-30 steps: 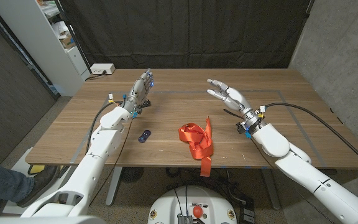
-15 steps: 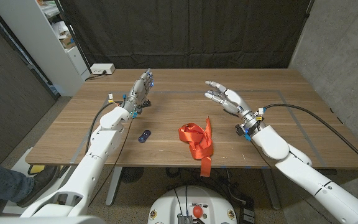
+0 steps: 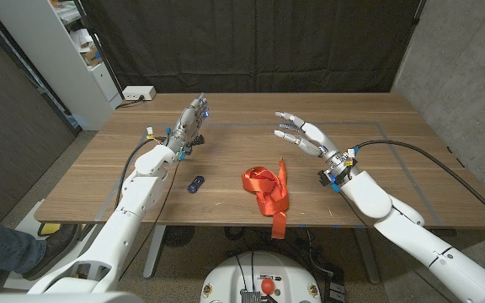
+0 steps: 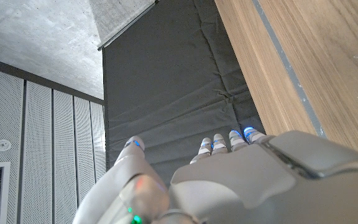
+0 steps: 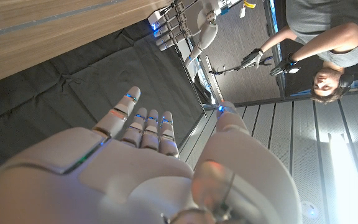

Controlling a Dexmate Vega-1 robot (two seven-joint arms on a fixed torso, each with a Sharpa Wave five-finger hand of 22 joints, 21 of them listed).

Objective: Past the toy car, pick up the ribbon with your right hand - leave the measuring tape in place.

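We see the ribbon (image 3: 265, 193), bright orange-red, lying crumpled on the wooden bench (image 3: 226, 160) near its front edge, one tail trailing toward that edge and another strip standing up at its right side. The toy car (image 3: 195, 183), small and dark blue, sits on the bench to the left of the ribbon, apart from it. The right robot hand (image 3: 301, 134) is raised over the bench behind and to the right of the ribbon, released, its fingers (image 3: 288, 126) spread and pointing toward the left, grasping nothing and not touching the ribbon. The left robot hand (image 3: 193, 120) is held up over the bench behind the car, fingers straight and close together, also released and holding nothing. In the right wrist view we see the palm side of the right robot hand (image 5: 148, 168) with its fingertips lit blue, and past it a person (image 5: 319, 43) in a grey top wearing gloves with arms stretched out. In the left wrist view we see the palm side of the left robot hand (image 4: 229, 180) against a black curtain (image 4: 166, 99) and the bench edge. A white power strip (image 3: 138, 93) lies at the far left corner of the bench. We can read no writing or labels on anything.
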